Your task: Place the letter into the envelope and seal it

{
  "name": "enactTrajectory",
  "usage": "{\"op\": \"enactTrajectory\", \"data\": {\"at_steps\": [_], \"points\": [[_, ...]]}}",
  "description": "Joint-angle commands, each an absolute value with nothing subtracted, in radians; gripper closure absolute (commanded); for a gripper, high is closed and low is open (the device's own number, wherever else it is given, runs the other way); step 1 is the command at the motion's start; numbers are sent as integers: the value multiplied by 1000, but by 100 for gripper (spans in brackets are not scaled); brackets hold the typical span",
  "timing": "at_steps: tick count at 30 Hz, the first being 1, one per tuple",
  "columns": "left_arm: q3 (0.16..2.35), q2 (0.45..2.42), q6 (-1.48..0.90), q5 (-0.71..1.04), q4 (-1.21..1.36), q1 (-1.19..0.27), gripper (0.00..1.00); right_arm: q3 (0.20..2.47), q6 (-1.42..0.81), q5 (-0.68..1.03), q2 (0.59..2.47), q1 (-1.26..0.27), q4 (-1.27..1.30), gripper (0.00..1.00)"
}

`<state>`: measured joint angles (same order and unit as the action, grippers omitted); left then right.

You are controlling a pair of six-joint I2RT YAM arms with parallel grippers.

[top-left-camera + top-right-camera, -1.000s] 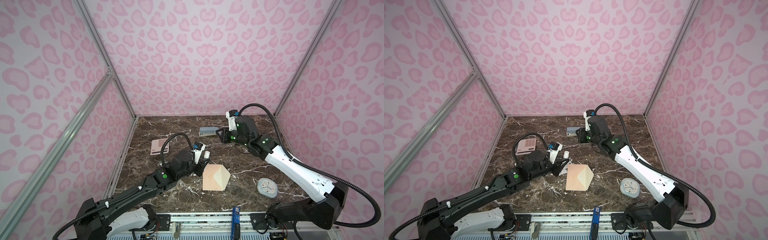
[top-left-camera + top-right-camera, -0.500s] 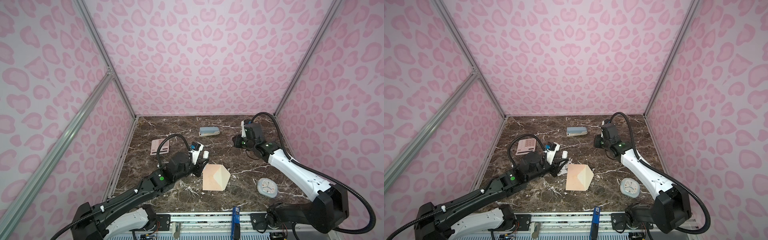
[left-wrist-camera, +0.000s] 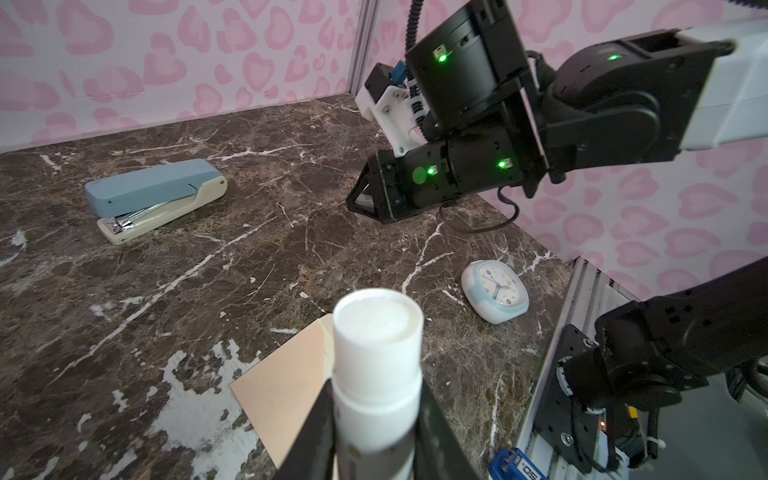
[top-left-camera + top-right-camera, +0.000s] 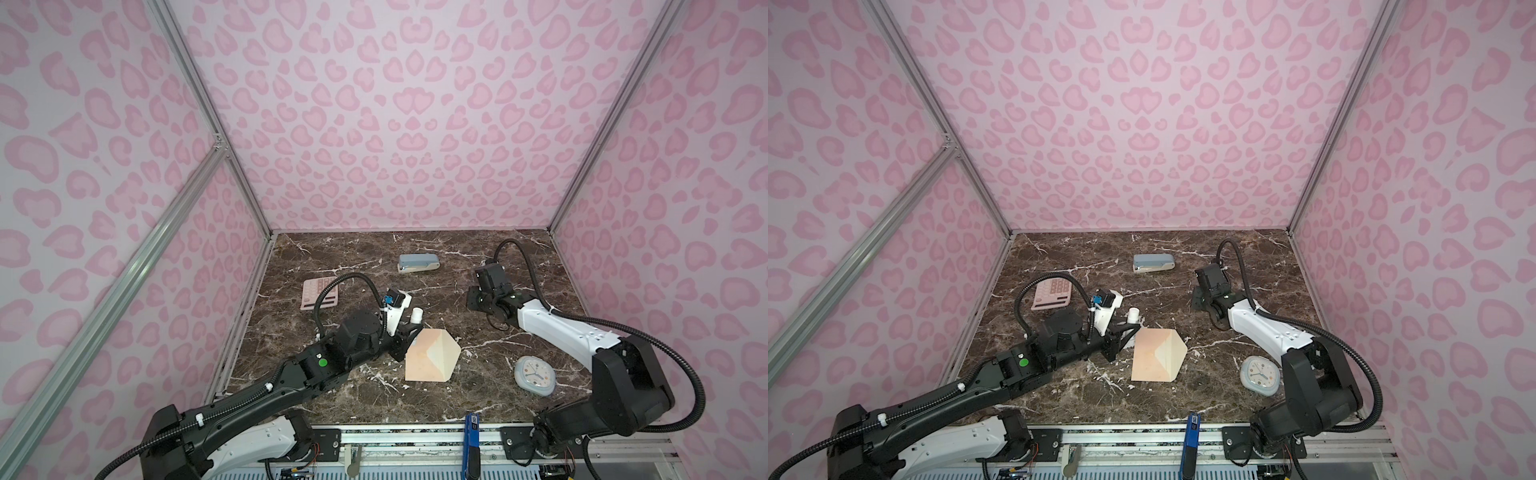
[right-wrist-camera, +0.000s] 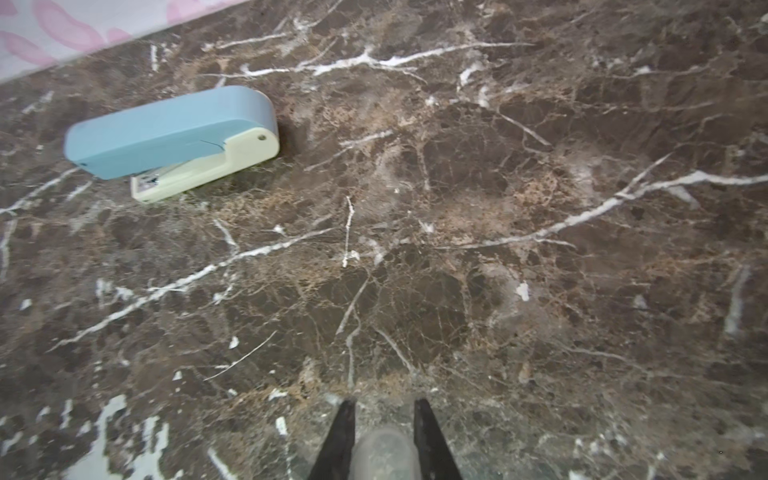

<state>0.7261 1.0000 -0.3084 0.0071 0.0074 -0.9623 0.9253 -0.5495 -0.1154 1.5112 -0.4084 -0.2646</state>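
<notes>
Envelope (image 4: 424, 359) lies flap-open on counter (image 4: 332, 257), contents unseen; left pincer (image 3: 374, 399) grips glue stick (image 3: 378, 332), right pincer (image 5: 384, 415) a greyish cap (image 5: 384, 453).

Envelope (image 4: 422, 363): plain peach-pink rectangle, no print, lying flat. In both top views it sits left of the clock (image 4: 535, 376), near it but apart, and slightly farther back. Flap (image 4: 451, 353): paler cream, pointed, folded open away from the body, tip directed toward the clock's side. Not sealed. Whether the flap lies fully flat cannot be determined.
</notes>
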Motion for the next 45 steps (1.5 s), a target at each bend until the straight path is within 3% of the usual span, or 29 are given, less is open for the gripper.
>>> {"op": "enactTrajectory", "data": {"at_steps": [1,19,45], "points": [[729,999,-313,-12,48,-968,96,912,-561,-175,1547,-408,-180,79],[720,995,-314,-13,49,-973,96,886,-543,-230,1693,-429,-97,74],[718,973,-316,-23,29,-974,96,835,-545,-258,1744,-442,-53,68]]}}
